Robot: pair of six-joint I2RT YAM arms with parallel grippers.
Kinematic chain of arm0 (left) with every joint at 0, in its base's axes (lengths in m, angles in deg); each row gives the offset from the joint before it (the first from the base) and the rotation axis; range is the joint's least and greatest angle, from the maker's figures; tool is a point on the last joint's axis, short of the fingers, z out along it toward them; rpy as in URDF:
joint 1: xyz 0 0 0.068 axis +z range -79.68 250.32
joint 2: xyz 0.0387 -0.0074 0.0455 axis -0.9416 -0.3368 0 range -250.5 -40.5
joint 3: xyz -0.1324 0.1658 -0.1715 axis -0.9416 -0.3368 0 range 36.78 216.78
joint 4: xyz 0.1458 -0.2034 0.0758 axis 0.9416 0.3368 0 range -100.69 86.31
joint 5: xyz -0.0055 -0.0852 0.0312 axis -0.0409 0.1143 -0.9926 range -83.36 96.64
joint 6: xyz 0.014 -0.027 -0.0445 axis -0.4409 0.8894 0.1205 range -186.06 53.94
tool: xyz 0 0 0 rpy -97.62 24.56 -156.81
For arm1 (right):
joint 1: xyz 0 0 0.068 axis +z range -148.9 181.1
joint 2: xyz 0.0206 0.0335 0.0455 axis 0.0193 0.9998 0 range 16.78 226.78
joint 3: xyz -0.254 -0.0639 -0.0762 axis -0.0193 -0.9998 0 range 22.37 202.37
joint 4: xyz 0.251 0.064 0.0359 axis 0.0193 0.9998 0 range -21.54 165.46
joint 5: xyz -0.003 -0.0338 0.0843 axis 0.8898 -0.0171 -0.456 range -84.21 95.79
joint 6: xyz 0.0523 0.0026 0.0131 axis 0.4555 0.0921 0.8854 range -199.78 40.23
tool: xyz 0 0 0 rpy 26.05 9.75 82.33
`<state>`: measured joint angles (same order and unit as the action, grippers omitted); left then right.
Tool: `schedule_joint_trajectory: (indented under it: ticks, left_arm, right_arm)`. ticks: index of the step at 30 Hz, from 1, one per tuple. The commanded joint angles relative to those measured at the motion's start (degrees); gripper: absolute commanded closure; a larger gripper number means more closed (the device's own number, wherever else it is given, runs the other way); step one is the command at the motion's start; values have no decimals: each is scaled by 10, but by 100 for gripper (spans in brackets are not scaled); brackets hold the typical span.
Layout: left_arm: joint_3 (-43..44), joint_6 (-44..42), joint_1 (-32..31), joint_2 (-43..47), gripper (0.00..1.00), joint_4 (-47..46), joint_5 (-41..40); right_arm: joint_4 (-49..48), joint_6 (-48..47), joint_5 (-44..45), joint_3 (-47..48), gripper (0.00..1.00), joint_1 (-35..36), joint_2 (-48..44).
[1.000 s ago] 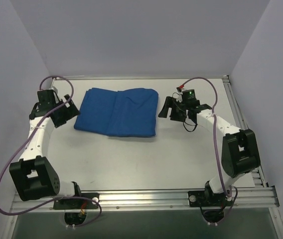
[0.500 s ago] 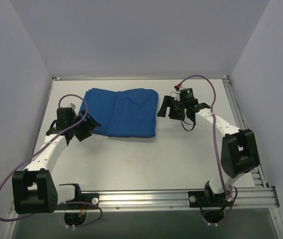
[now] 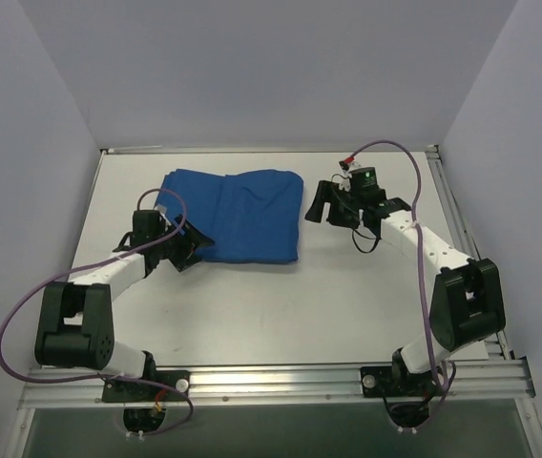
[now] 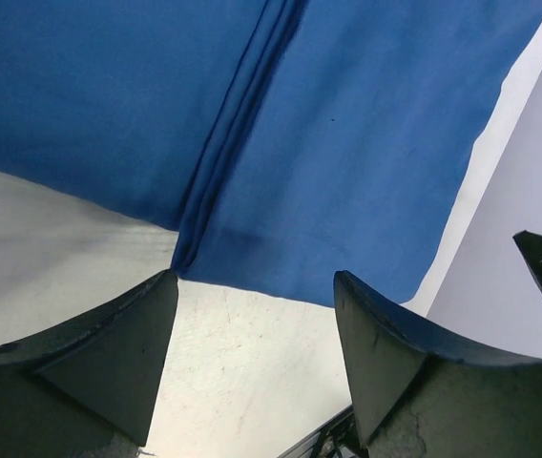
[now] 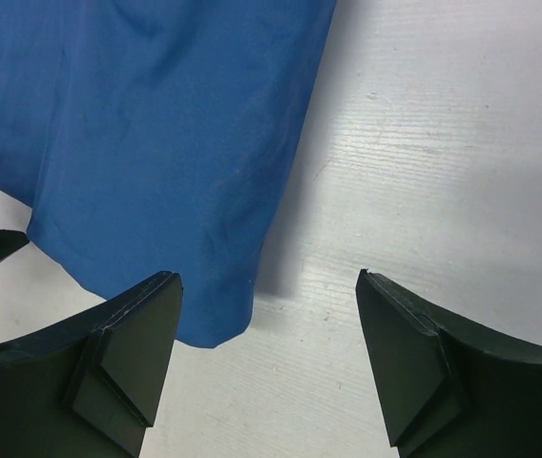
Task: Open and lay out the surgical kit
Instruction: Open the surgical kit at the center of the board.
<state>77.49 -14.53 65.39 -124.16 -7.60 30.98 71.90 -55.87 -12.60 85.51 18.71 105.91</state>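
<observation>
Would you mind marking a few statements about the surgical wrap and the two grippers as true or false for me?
1. The blue wrap lies folded on the table. True.
2. A steel tray sits uncovered beside the wrap. False: no tray or instrument is in view, only the folded cloth.
3. The left gripper is open at the wrap's near edge. True: its jaws are spread, with a fold line of the cloth just ahead of them.
4. The right gripper is shut on the wrap's right edge. False: it is open and grips nothing, with the cloth's corner lying between its spread fingers.
</observation>
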Motion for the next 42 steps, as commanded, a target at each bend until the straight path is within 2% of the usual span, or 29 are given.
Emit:
schedule_joint_trajectory:
  ticks: [1, 11, 17, 25, 32, 39, 40, 42]
  left_arm:
    - [2, 21, -7, -9, 25, -60, 6]
    - [-32, 38, -14, 23, 28, -37, -42]
    - [-23, 31, -18, 36, 28, -7, -63]
    - [-19, 43, -21, -12, 30, -59, -47]
    - [-9, 49, -25, -32, 48, -89, -38]
    - [12, 38, -32, -30, 84, -88, -36]
    - [21, 29, -38, -27, 95, -83, -40]
    - [43, -5, -46, -16, 98, -57, -55]
  right_arm:
    - [10, -7, 10, -6, 25, -7, -29]
    - [5, -3, 7, -10, 25, -8, -30]
    - [0, 1, 4, -17, 25, -8, -31]
    - [4, 1, 3, -14, 25, -9, -33]
    - [9, -2, 6, -13, 25, -9, -33]
    - [8, -3, 9, -13, 25, -9, -33]
    - [9, -3, 10, -14, 25, -9, -33]
    - [10, -3, 10, -13, 25, -10, -34]
